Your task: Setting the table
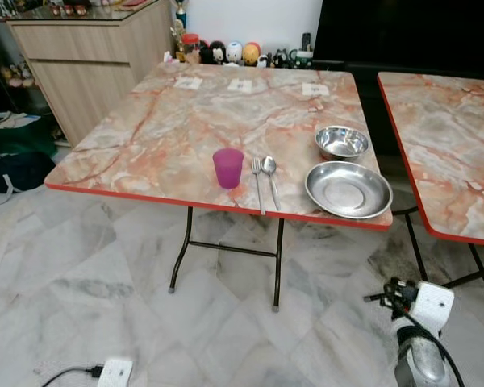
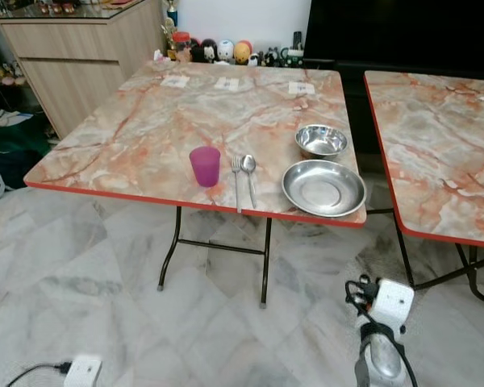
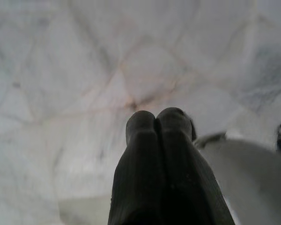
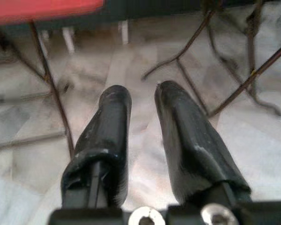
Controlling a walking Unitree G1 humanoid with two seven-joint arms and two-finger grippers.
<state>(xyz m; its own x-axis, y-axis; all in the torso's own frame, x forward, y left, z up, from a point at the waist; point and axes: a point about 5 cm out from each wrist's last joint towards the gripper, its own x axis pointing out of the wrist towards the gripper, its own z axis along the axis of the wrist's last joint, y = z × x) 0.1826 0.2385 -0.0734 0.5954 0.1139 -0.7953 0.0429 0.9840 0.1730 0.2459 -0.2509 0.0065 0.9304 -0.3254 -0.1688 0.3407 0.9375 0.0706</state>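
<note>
Tableware on the marble-patterned table (image 1: 145, 137) near edge: one purple cup (image 1: 227, 168), one fork (image 1: 257, 179), one spoon (image 1: 270, 176), one plate (image 1: 348, 190), one bowl (image 1: 342, 142) at the plate's 12 o'clock. Left jaws (image 3: 155, 123) closed, empty, over floor. Right jaws (image 4: 139, 96) slightly parted, empty, low at the plate's 5 o'clock.

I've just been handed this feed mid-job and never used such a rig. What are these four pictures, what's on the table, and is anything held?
The two wide pictures come from the humanoid's head camera, looking down at a marble-patterned table. Near its front edge stand a purple cup, a fork, a spoon, a steel plate and a steel bowl. The other two come from wrist cameras looking along each pincer. The left pincer is shut and empty, over the floor. The right pincer hangs open and empty, low beside the table legs. Nothing is held.
</note>
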